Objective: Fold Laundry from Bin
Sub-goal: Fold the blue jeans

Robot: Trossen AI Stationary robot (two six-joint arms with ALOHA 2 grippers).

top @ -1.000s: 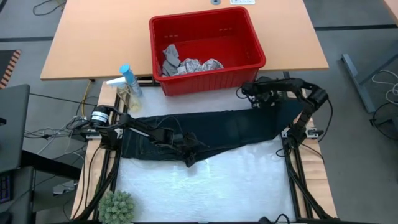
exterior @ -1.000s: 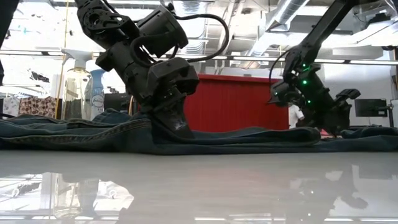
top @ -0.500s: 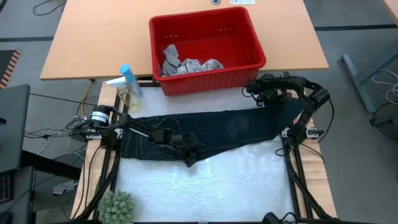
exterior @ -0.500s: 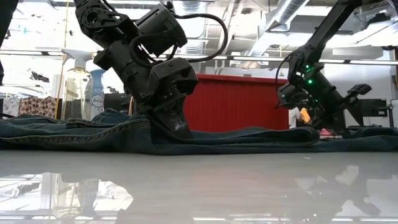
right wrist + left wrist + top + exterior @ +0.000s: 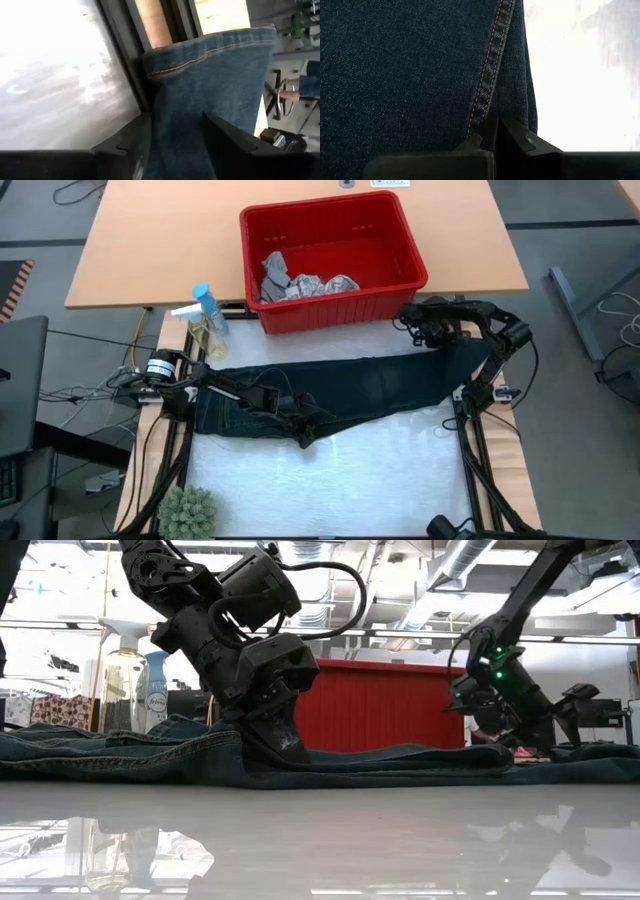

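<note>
Dark blue trousers [image 5: 370, 385] lie stretched across the white table from left to right. My left gripper [image 5: 305, 423] is shut, with its tips down on the trousers' near edge, left of the middle. My right gripper [image 5: 440, 340] is at the trousers' right end, closing on a leg. The red bin [image 5: 340, 308] stands beyond the table's far edge, and a grey cloth [image 5: 273, 272] and a white printed cloth [image 5: 320, 285] lie in it. My left gripper presses its shut fingertips [image 5: 492, 131] down on a stitched seam [image 5: 487, 90] beside the trousers' edge, slanting down from the table's left. The cloth there lies flat on the table. My right gripper has the trouser leg [image 5: 175, 120] between its two fingers [image 5: 127, 140], a little short of the hem [image 5: 210, 45]. The fingers slant down and lie across the leg. The hem end reaches past the table's right edge.
Spray bottles [image 5: 205, 315] stand at the table's far left corner and a green plant [image 5: 188, 513] at its near left corner. Bare white table [image 5: 330, 480] lies between the trousers and the near edge. A wooden table [image 5: 150, 250] carries the bin.
My right gripper has moved toward the table's right edge and rolled at the wrist. The leg reaches as far right as before. The left part of the trousers has stayed under my left gripper.
</note>
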